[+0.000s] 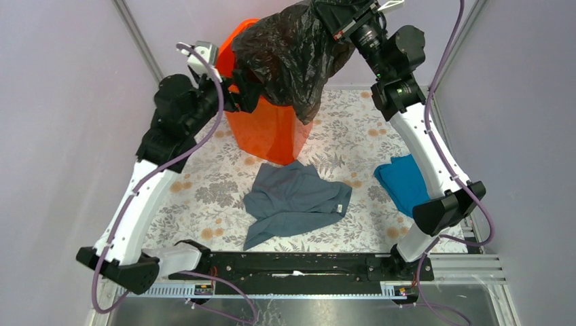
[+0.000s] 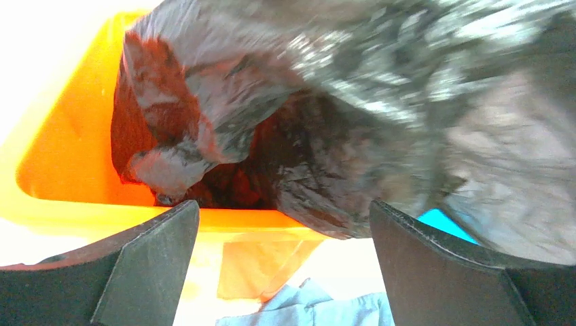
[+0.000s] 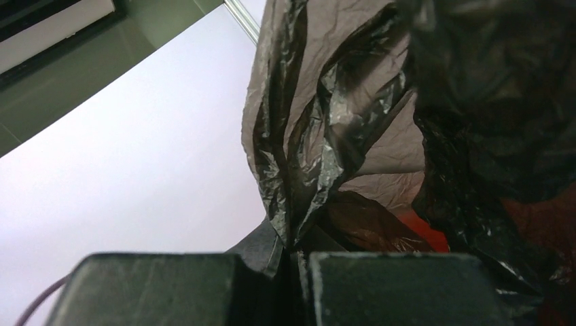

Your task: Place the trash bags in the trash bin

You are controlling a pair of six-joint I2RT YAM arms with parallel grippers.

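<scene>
Floral-print table (image 1: 353,136) underneath, and the orange trash bin (image 1: 265,132) stands toward its far side with the black trash bag (image 1: 292,54) draped over its mouth, part hanging inside. Up high, the right gripper (image 3: 293,265) is clenched on a fold of the bag. The left gripper (image 2: 285,227) gapes wide, holding nothing, at the bin's rim.

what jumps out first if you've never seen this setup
The glossy black trash bag, pinched in the shut right gripper, hangs over the mouth of the bright orange trash bin at the far end. The left gripper stands open by the bin's rim. A grey cloth lies crumpled in the middle, a blue cloth to its right.
</scene>
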